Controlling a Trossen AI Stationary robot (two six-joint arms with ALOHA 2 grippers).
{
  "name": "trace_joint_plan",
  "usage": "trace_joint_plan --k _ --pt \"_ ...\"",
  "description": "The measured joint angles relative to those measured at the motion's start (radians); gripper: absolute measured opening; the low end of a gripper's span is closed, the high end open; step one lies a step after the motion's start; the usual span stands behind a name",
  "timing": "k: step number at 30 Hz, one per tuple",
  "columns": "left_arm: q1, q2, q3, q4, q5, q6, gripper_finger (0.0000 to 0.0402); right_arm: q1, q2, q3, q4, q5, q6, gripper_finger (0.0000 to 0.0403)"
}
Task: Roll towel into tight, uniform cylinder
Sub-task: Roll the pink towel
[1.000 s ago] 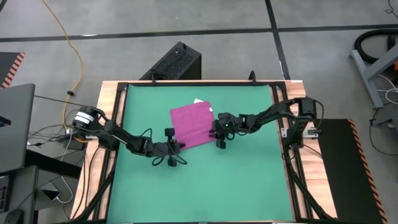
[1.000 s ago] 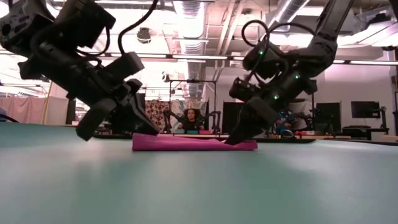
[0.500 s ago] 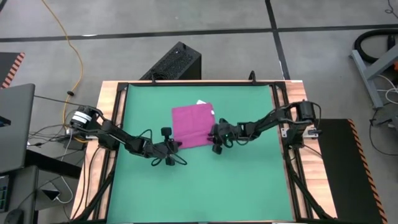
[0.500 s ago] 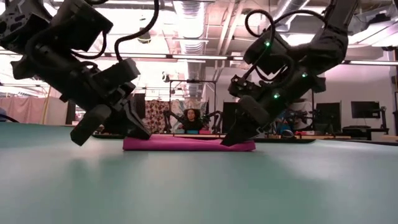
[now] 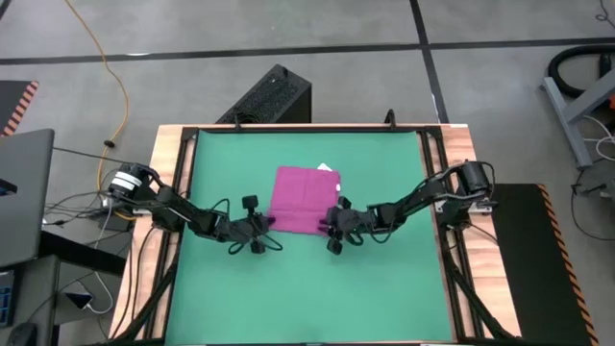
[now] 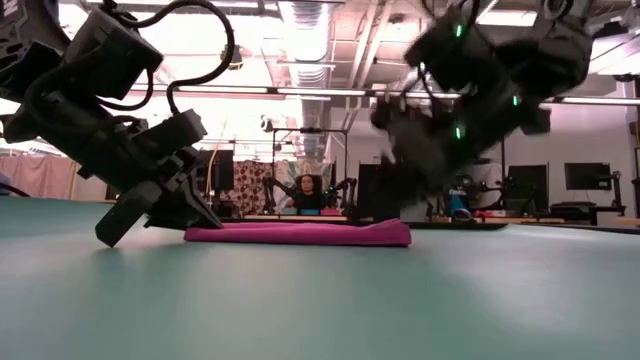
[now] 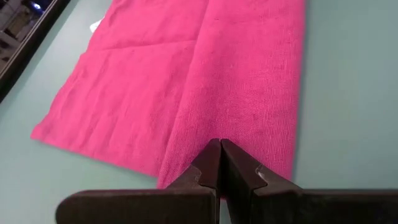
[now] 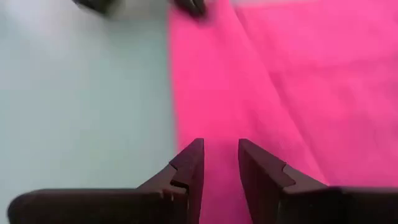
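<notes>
The magenta-pink towel [image 5: 306,200] lies flat on the green mat [image 5: 384,279]. A narrow strip along its near edge [image 7: 249,93] is folded over, and its white tag [image 5: 327,167] is at the far right corner. My left gripper [image 5: 261,225] is shut and low at the towel's near left end [image 6: 200,232]. My right gripper [image 5: 332,229] is open by a narrow gap. It hangs over the near right end of the towel [image 8: 205,93] and shows raised above it in the low view [image 6: 430,150]. My left gripper has its shut fingertips [image 7: 219,149] on the folded strip [image 7: 205,124] near the towel's left end. It slants down from the table's left. I cannot tell whether any cloth is caught between the tips. The towel lies flat on the mat.
The mat is framed by black rails and a wooden border [image 5: 173,144]. A black box [image 5: 274,96] stands on the floor behind the table. Beyond the far edge, the low view shows a person [image 6: 305,190] and other equipment in the room.
The towel has slid a little toward the table's near and right edges and turned, so its sides now lie squarer to the table. My right gripper has gone toward the near edge and risen off the towel's right end. My left gripper has stayed low at the left end.
</notes>
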Motion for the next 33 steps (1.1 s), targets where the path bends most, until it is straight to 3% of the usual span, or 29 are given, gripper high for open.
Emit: trace_joint_plan --k 3,10,18,22,29,33 --pt "0.0 0.0 0.0 0.002 0.0 0.006 0.0 0.015 -0.077 0.003 0.011 0.002 -0.08 0.0122" --pt "0.003 0.0 0.0 -0.006 0.016 0.009 0.0 0.133 -0.196 -0.036 0.007 -0.033 -0.471 0.0122" --pt "0.003 0.0 0.0 -0.008 0.025 0.007 0.0 0.129 -0.101 -0.049 0.012 -0.044 -0.459 0.0129" --pt "0.003 0.0 0.0 -0.009 0.026 0.006 0.0 0.121 -0.053 -0.048 0.011 -0.014 -0.457 0.017" --pt "0.003 0.0 0.0 -0.009 0.027 0.003 0.0 0.092 -0.032 -0.048 -0.026 0.044 -0.42 0.0281" --pt "0.004 0.0 0.0 -0.008 0.027 0.008 0.0 0.07 -0.032 -0.047 -0.07 0.06 -0.412 0.0301"
